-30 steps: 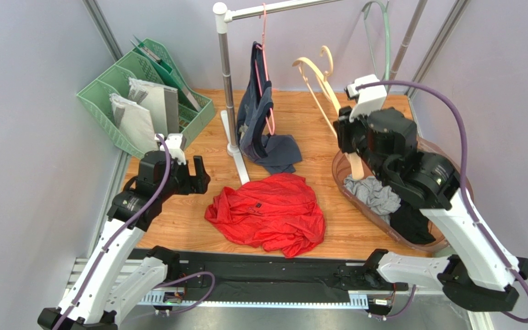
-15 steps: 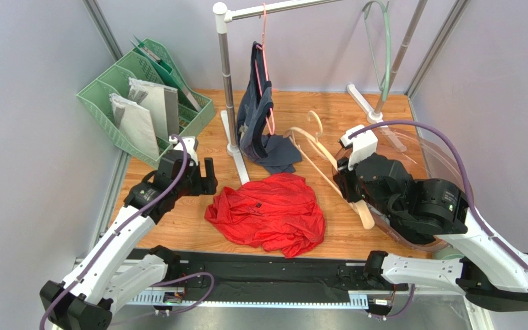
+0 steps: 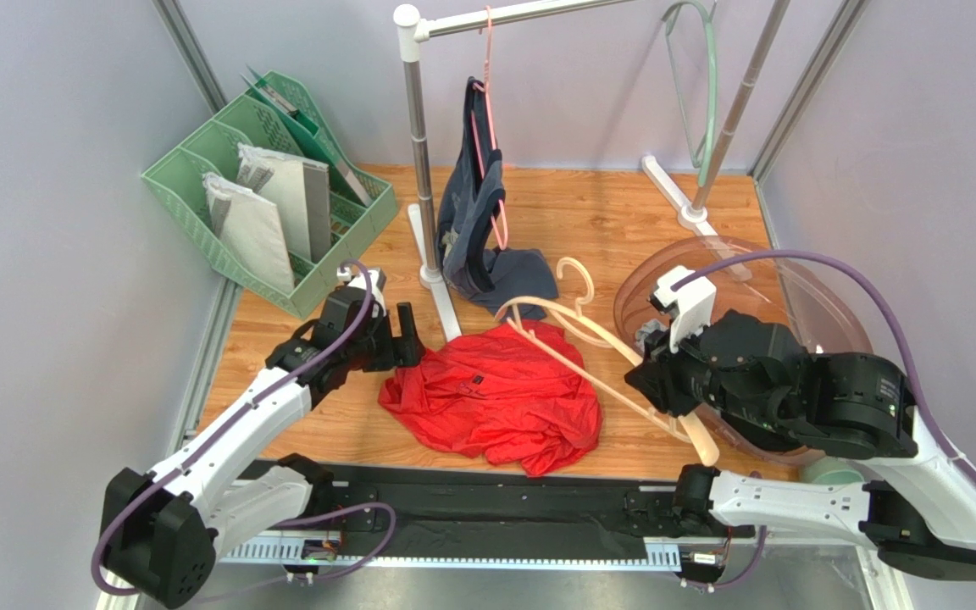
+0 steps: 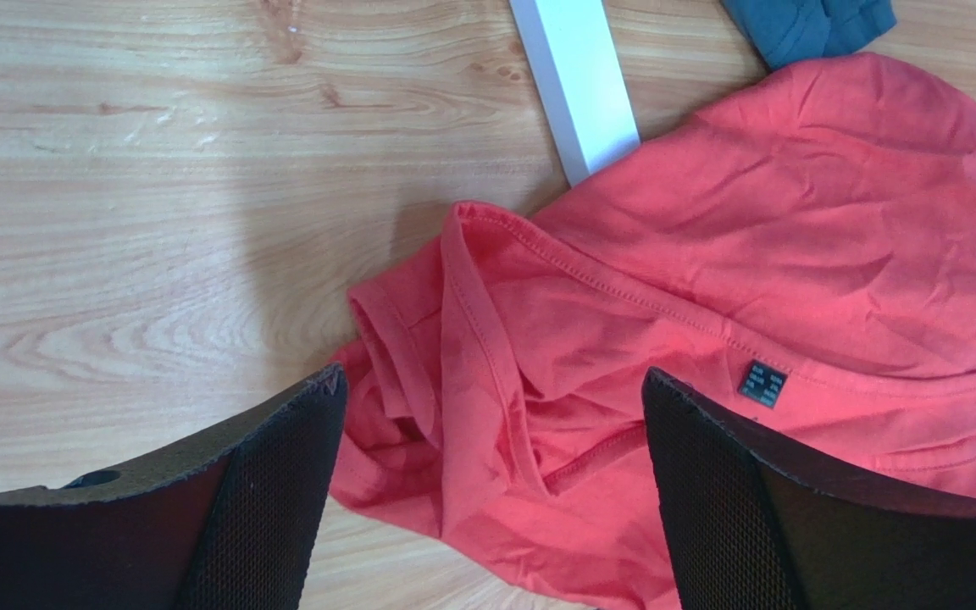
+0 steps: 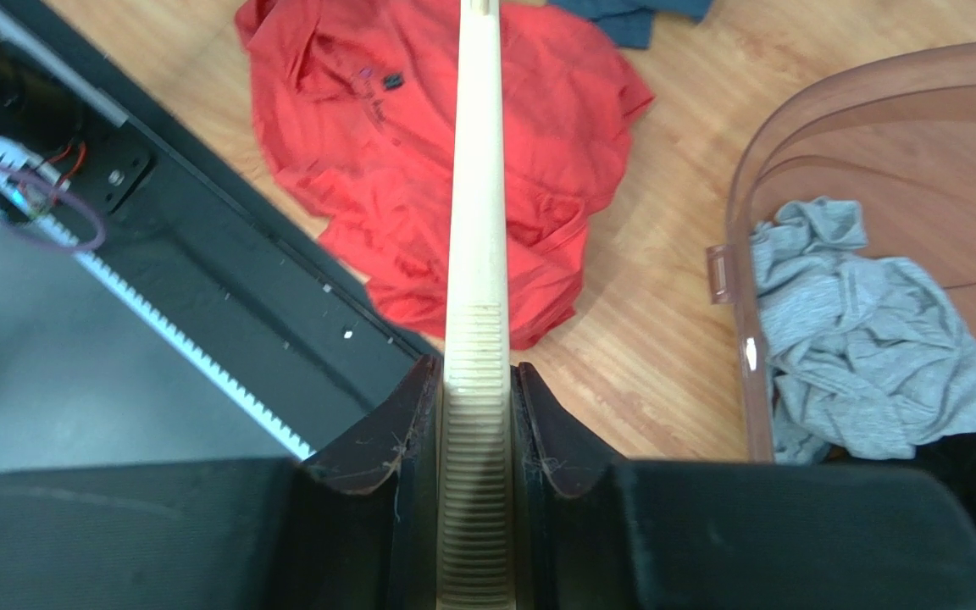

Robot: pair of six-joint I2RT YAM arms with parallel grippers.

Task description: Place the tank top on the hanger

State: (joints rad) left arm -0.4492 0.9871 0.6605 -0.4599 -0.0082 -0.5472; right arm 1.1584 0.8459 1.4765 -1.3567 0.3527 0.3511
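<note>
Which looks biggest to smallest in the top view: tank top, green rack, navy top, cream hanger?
1. Rack and tank top: the rack is bigger.
2. Navy top.
3. Hanger: long but thin, smallest.

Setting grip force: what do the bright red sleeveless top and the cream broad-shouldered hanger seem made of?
Bright red sleeveless tank top: thin, matte knit fabric by its look; soft creases, stitched hems, small sewn label. Cream broad-shouldered hanger: probably moulded plastic, smooth with fine ribs where the right end effector clamps it; pale wood cannot be ruled out.
</note>
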